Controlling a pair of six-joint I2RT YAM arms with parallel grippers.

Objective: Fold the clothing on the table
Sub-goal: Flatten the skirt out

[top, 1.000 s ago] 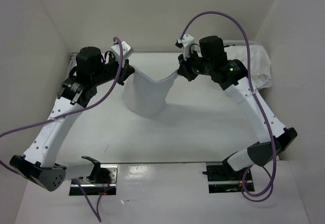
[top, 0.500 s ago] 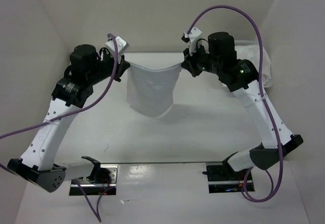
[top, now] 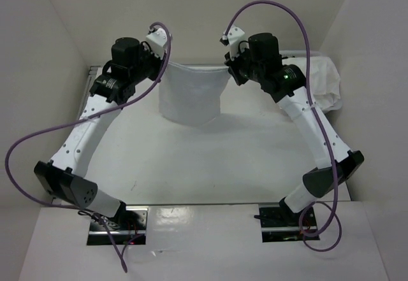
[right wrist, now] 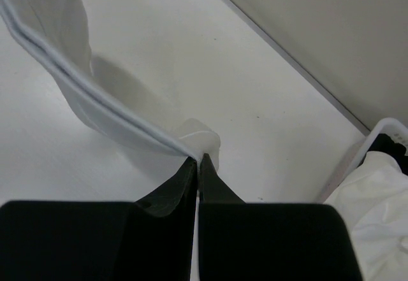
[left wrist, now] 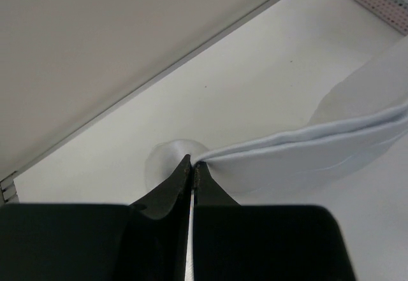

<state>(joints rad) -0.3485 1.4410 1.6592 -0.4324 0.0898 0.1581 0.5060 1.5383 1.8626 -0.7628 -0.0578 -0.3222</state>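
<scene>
A white piece of clothing (top: pixel 190 94) hangs stretched between my two grippers above the far part of the table (top: pixel 210 160). My left gripper (top: pixel 164 67) is shut on its left top corner, and the hem (left wrist: pixel 306 142) runs off to the right from my black fingertips (left wrist: pixel 191 165). My right gripper (top: pixel 227 72) is shut on the right top corner, with the hem (right wrist: pixel 95 96) leading away to the upper left from its tips (right wrist: pixel 197 161). The cloth's lower edge rests near the table surface.
A heap of white cloth in a white bin (top: pixel 325 83) sits at the far right, also seen as the bin (right wrist: pixel 376 185) close to my right gripper. White walls enclose the table on three sides. A grey rail (top: pixel 87 90) runs along the table's left edge.
Both grippers have moved toward the far wall with the garment. The top hem has pulled straight between them, and the left arm has swung inward.
</scene>
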